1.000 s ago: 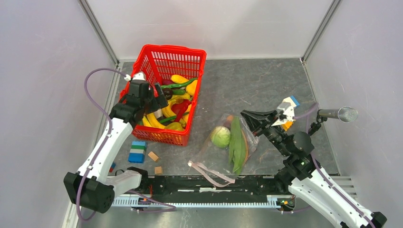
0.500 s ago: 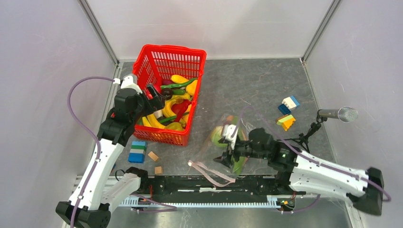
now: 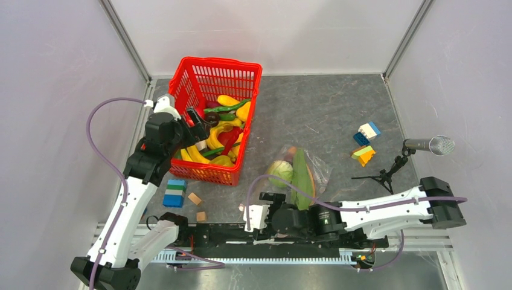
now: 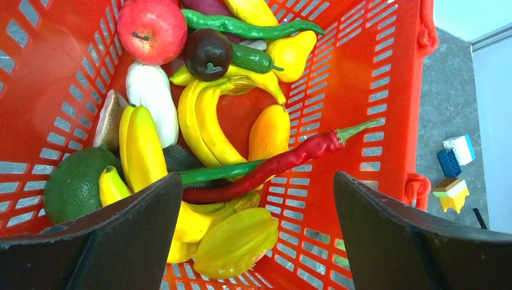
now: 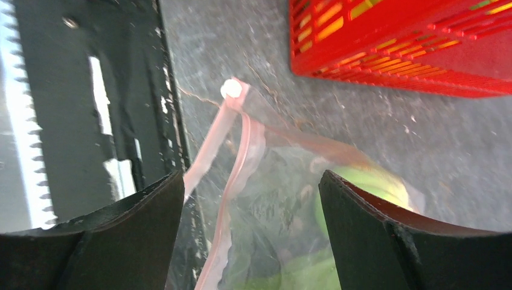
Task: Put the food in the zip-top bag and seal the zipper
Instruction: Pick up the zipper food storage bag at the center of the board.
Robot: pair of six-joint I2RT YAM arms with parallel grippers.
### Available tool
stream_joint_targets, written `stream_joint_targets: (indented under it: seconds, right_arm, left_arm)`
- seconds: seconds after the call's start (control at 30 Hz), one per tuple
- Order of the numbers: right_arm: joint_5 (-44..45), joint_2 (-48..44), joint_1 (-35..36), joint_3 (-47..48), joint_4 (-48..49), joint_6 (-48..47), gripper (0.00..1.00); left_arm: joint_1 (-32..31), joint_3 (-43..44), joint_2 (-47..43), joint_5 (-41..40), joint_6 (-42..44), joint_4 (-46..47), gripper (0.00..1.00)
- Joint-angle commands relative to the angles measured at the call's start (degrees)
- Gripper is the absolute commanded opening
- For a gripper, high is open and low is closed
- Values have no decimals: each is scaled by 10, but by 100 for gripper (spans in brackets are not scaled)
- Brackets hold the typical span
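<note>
Hanging over the red basket [image 3: 220, 71] at the far left, my left gripper [image 4: 256, 178] has its two fingers wide apart and holds nothing. Under it, in the basket, lies lots of food: yellow bananas [image 4: 205, 127], a long red chili [image 4: 290, 162], a red apple [image 4: 152, 29], a yellow star fruit [image 4: 235, 241] and a dark green round fruit [image 4: 75, 184].

My right arm reaches low along the near edge of the table [image 3: 314, 109]. My right gripper [image 5: 250, 175] is down at the near left end of the zip-top bag [image 3: 323, 174]. Its fingers are wide apart too and pinch nothing. The pink zipper [image 5: 232, 172] runs between them, with its small white slider [image 5: 230, 89] just past my fingertips. Its two strips lie a little apart, so the bag is not sealed. I cannot tell if my fingers touch the strip.

The bag lies flat on the grey table, to the right of the basket. Inside it are a green cabbage ball [image 3: 281, 173] and a long green piece [image 3: 302, 184].
</note>
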Motion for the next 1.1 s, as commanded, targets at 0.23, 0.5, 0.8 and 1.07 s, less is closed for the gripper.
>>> stream_joint_targets:
  seconds: [0.23,0.5,0.8,1.07]
  right_arm:
    - [252,36,68,-22,40,-20,82]
    - [283,65,87,-43,73,-7,78]
    - [369,62,86,-51,112,-7,8]
    - [327,-60,22,-47,156,-8,0]
  left_arm:
    - [1,3,-19,1,5,7,100]
    - [1,0,-21,2,5,3,100]
    - [1,-1,-23,0,7,3,100]
    - [1,16,-12,9,14,3,100]
